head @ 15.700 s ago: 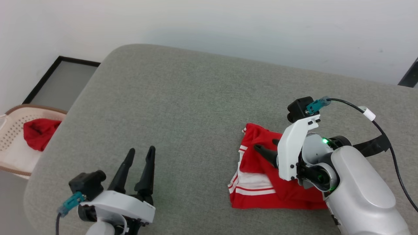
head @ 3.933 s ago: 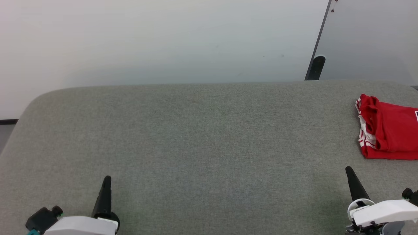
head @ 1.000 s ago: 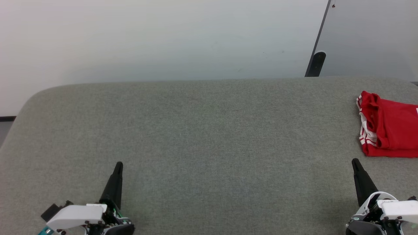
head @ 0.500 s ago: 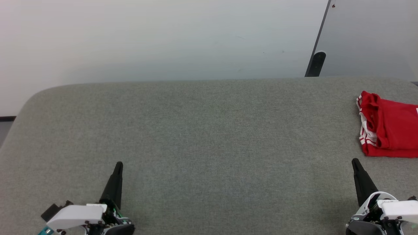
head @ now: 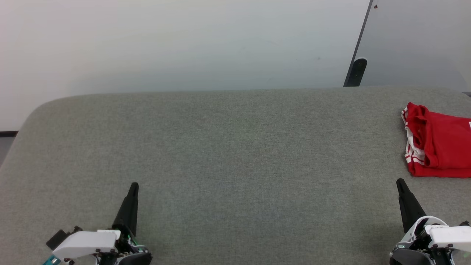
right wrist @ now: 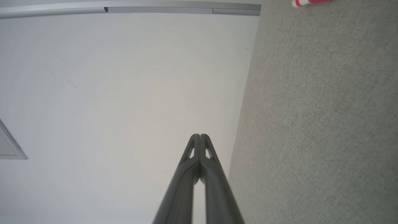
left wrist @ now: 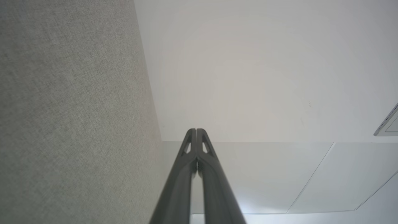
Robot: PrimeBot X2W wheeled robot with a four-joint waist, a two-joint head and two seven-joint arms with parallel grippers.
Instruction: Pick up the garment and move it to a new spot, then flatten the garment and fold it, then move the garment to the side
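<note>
Jaws tapered, pressed together, red folded garment (head: 441, 147)

Right hand (head: 400, 183) now off garment (head: 439, 143).

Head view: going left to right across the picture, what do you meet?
Left gripper, shut, at lower left → dark post beyond the far edge → folded red garment at the right edge. The right gripper, shut, overlaps the garment sideways, so it is left unplaced.

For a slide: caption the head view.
Folded garment lies far right on the grey surface; left gripper and right gripper shut, empty.
</note>
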